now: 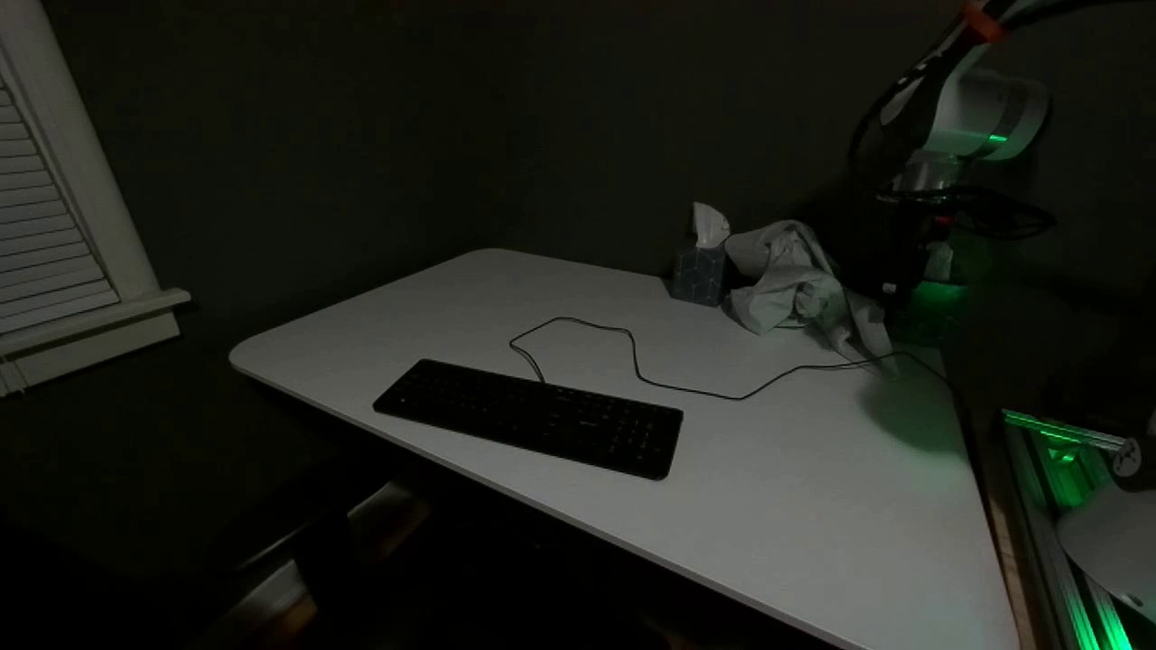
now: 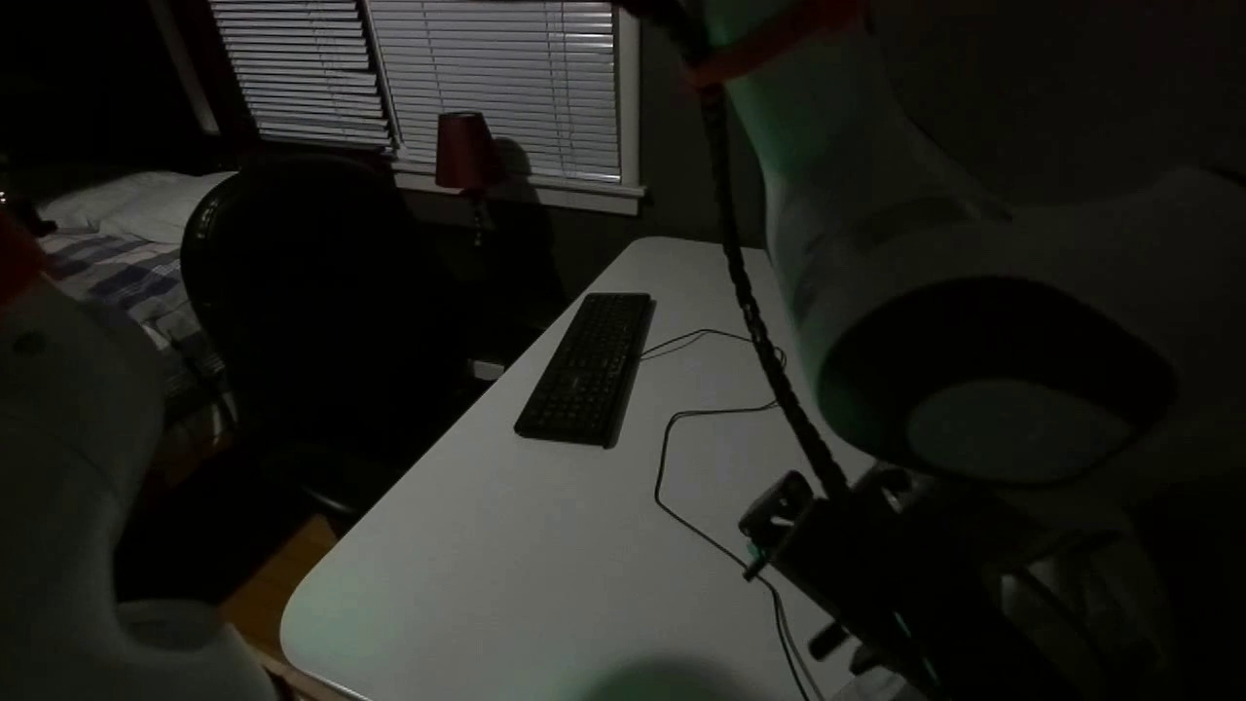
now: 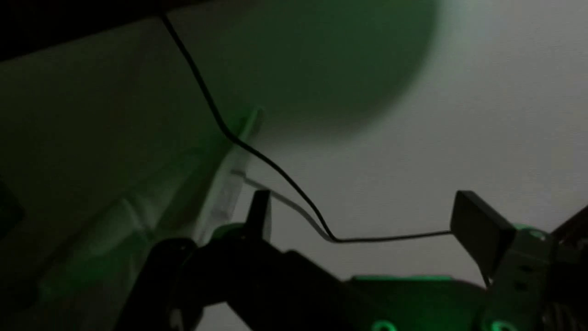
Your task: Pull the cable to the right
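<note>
The cable is a thin dark cord. In an exterior view the cable (image 1: 741, 398) leaves the keyboard's back edge, bends in wavy curves over the white table (image 1: 795, 506) and runs off past the edge near the arm. It also shows as a curve in an exterior view (image 2: 658, 487). In the wrist view the cable (image 3: 395, 238) crosses the space between my fingers and passes behind the right-hand finger. Its upper part is apart from its shadow, so it stands off the table there. My gripper (image 3: 360, 214) is open, with wide-apart fingers and nothing gripped; it is dark in both exterior views.
The black keyboard (image 1: 528, 417) lies near the table's front edge. A tissue box (image 1: 698, 273) and a crumpled whitish cloth (image 1: 786, 280) stand along the back, the cloth close to my gripper. A dark chair (image 2: 302, 312) stands beside the table.
</note>
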Robot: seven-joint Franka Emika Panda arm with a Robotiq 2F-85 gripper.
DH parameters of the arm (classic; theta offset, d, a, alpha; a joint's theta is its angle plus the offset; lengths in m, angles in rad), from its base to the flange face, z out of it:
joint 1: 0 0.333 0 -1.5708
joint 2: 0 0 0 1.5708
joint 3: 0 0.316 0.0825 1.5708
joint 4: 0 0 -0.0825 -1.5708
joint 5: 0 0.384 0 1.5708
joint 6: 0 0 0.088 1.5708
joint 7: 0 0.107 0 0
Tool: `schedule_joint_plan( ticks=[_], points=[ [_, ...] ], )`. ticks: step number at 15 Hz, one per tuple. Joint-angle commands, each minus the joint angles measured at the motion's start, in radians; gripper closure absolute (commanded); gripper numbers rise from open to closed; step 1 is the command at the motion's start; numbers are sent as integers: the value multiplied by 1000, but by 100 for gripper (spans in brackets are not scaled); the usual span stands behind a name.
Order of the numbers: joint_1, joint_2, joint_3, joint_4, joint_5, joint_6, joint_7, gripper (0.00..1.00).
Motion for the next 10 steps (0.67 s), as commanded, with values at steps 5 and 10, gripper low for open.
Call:
schedule_joint_plan(
  ticks=[5, 10],
  points=[
    [238, -238, -97, -158, 26, 171, 21, 0],
    [288, -328, -119, -205, 21, 172, 11, 0]
  ],
)
